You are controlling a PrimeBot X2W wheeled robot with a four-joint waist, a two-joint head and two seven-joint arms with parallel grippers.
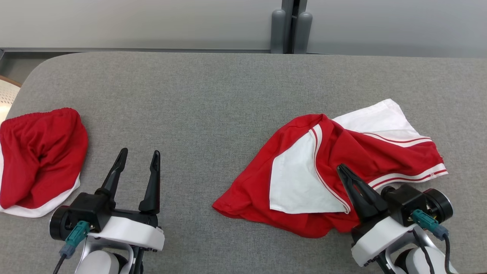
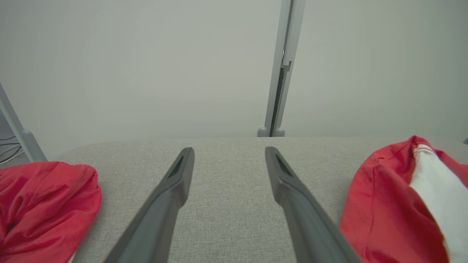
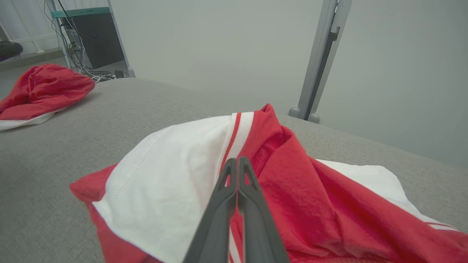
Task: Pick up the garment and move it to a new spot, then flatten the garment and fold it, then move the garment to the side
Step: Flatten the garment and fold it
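Your garment point(image 1: 304, 179) lies crumpled on the right part of the grey tabletop point(image 1: 213, 114), near its front edge, nothing flattened or folded yet, so you look to be at the very first step, the pick-up. Your right hand point(image 1: 339, 167) sits over the near right side of the heap with its fingers pressed together. In the right wrist view the tips point(image 3: 237, 160) end right at the red-and-white striped band, likely going for a pinch of cloth there to lift and shift it. Can't tell if any fabric is actually caught between them. The cloth is red with white panels and thin red-white trim: one white panel faces up in front, another white part sticks out at the back right, and the red is bunched in loose folds, thin and floppy by the look. Your left hand point(image 1: 139, 151) rests low over bare tabletop with fingers spread wide, holding nothing, probably waiting for the spreading part. A second red garment point(image 1: 38, 160) with a white edge lies bunched at the far left, well apart.
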